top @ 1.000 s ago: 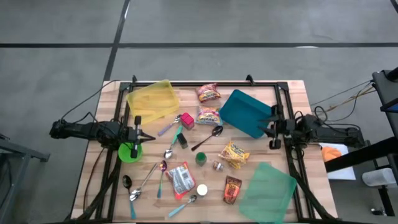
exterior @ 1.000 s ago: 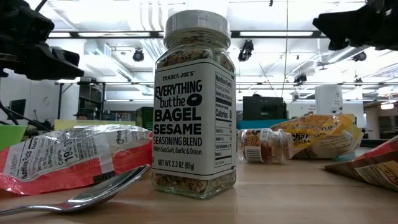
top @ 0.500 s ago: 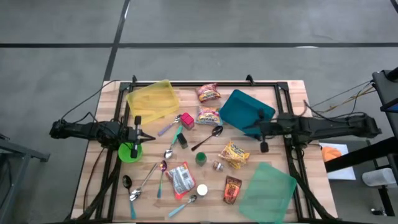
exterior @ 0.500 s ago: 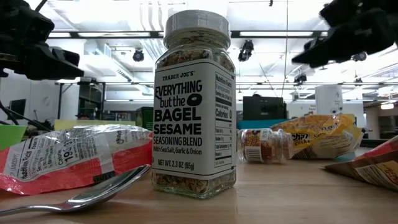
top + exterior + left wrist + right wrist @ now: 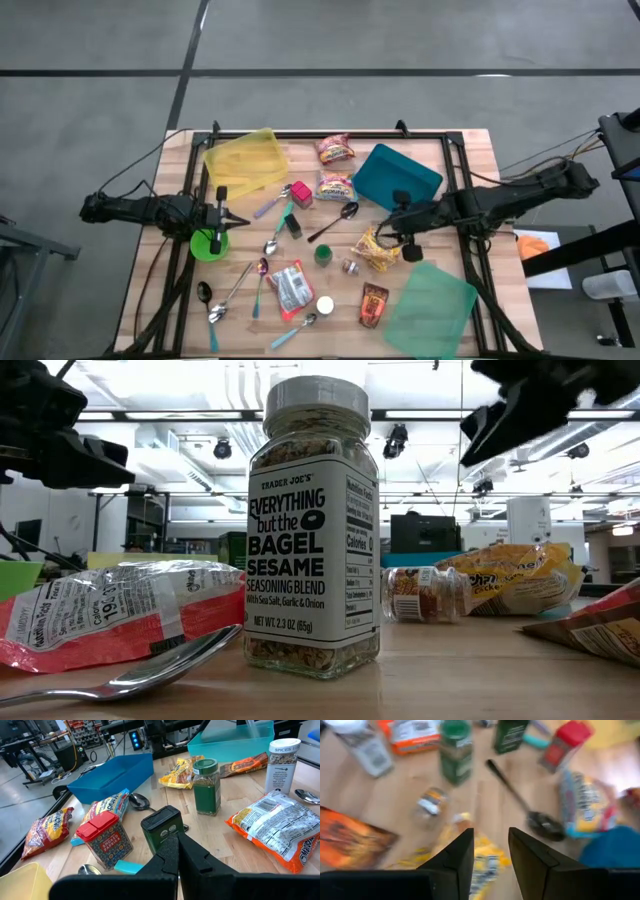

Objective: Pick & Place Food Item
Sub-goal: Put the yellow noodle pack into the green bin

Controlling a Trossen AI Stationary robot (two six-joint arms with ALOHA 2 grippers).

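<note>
Right gripper (image 5: 392, 222): fingers (image 5: 457, 857) parted by a narrow gap, nothing between them, hung right of centre in the high view, just above the yellow snack bag (image 5: 378, 249). Same bag seen directly under the fingertips in the right wrist view, with a small toppled spice jar (image 5: 431, 801) and a black spoon (image 5: 522, 805) close by on either side. Teal tray (image 5: 396, 180) just above the gripper in frame; pale green tray (image 5: 430, 308) at lower right, reaching the surface (image 5: 470, 160) edge. Little bare wood around the bag; more open wood toward the right edge.

Left gripper (image 5: 218, 216): fingers pressed together, empty, parked at left centre over a green cup (image 5: 206, 245), near the yellow tray (image 5: 245, 163).
</note>
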